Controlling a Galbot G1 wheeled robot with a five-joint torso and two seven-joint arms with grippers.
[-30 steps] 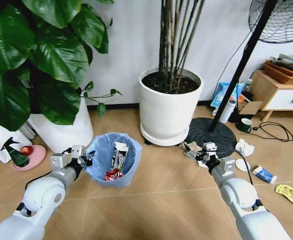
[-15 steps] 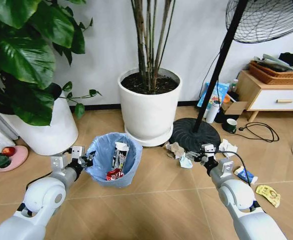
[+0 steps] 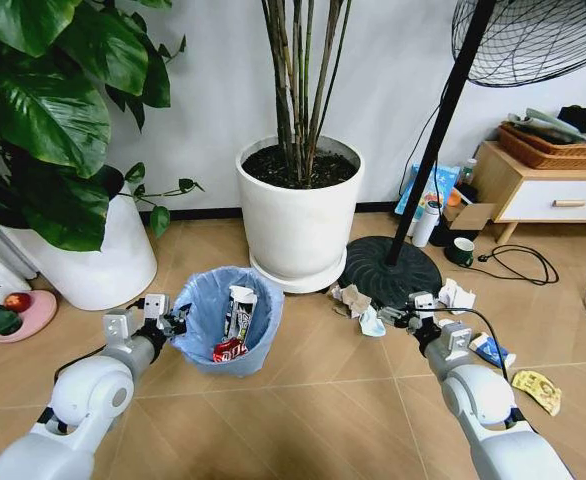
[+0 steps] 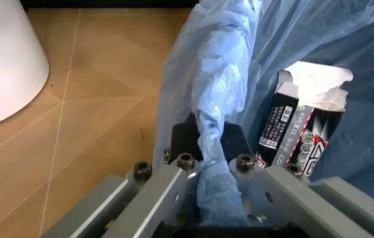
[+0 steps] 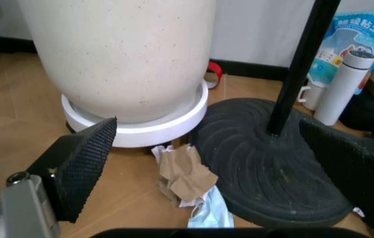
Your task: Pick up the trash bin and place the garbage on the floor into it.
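Observation:
The trash bin [image 3: 229, 322], dark with a crinkly light blue bag [image 4: 214, 94], is in front of me on the left. My left gripper [image 3: 169, 319] is shut on its near rim, the bag pinched between the fingers [image 4: 173, 183]. Inside the bin lie a black-white open box and a red wrapper [image 3: 226, 349]. My right gripper [image 3: 405, 313] is open well above the floor [image 3: 323, 400], its pads [image 5: 84, 161] spread on either side of crumpled brown paper [image 3: 353, 298] [image 5: 185, 173] and a pale blue scrap [image 3: 371, 322] [image 5: 210, 214].
A big white plant pot [image 3: 298, 215] [image 5: 127, 59] and a fan's black round base [image 3: 388, 268] [image 5: 273, 163] stand just behind the litter. White paper [image 3: 457, 295], a blue-white carton [image 3: 490, 348] and a yellow scrap [image 3: 535, 389] lie to the right. A leafy plant's pot [image 3: 98, 262] is at left.
The whole view has shifted to the right over the last second, so the camera moved. My right gripper sits a little lower and further right, nearer the litter. The left gripper keeps its hold on the bin.

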